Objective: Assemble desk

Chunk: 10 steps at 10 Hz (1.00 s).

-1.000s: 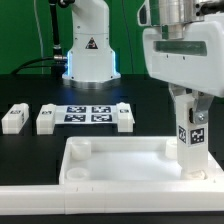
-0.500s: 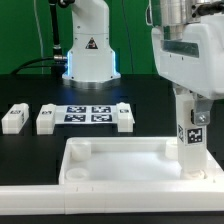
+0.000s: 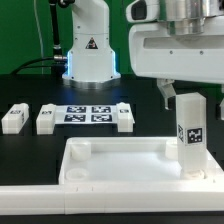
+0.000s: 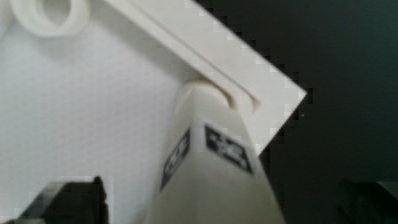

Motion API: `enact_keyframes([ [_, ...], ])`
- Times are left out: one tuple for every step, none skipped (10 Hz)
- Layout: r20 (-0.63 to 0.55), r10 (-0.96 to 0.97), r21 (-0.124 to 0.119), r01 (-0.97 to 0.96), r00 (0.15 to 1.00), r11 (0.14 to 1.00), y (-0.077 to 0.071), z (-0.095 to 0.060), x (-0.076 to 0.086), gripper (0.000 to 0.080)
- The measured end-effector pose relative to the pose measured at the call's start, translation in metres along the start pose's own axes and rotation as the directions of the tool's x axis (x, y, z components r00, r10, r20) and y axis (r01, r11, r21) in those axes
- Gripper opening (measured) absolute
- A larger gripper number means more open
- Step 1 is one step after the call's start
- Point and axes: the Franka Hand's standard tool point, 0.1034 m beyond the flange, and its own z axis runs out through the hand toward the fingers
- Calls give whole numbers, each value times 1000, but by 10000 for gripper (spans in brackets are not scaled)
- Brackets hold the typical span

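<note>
White leg (image 3: 190, 135) stands upright in a corner of the desk top (image 3: 112, 146), claw (image 3: 190, 97) released around its head

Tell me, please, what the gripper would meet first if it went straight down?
Probably the upright leg right below the gripper, standing in the desk top's corner; depth is unclear.

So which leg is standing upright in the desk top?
The leg in the desk top corner on the exterior view's right; the other three lie on the table.
</note>
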Motion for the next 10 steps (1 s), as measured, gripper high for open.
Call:
enact_keyframes([
  [0, -56, 0, 56, 998, 998, 1, 0, 1, 648],
  [0, -136, -7, 136, 991, 991, 1, 0, 1, 649],
  [3, -316, -32, 316, 949, 948, 3, -2, 4, 649],
  [-2, -446, -45, 445, 895, 894, 5, -4, 10, 649],
  [10, -621, -72, 620, 784, 781, 5, -4, 15, 649],
  [10, -629, -73, 628, 778, 775, 2, -4, 14, 649],
  [9, -606, -70, 605, 795, 793, 1, -4, 14, 605],
  [9, -608, -70, 607, 794, 791, 2, -3, 14, 469],
  [9, -607, -70, 606, 794, 792, 2, -3, 14, 322],
  [3, -507, -63, 506, 862, 860, 1, -3, 13, 322],
])
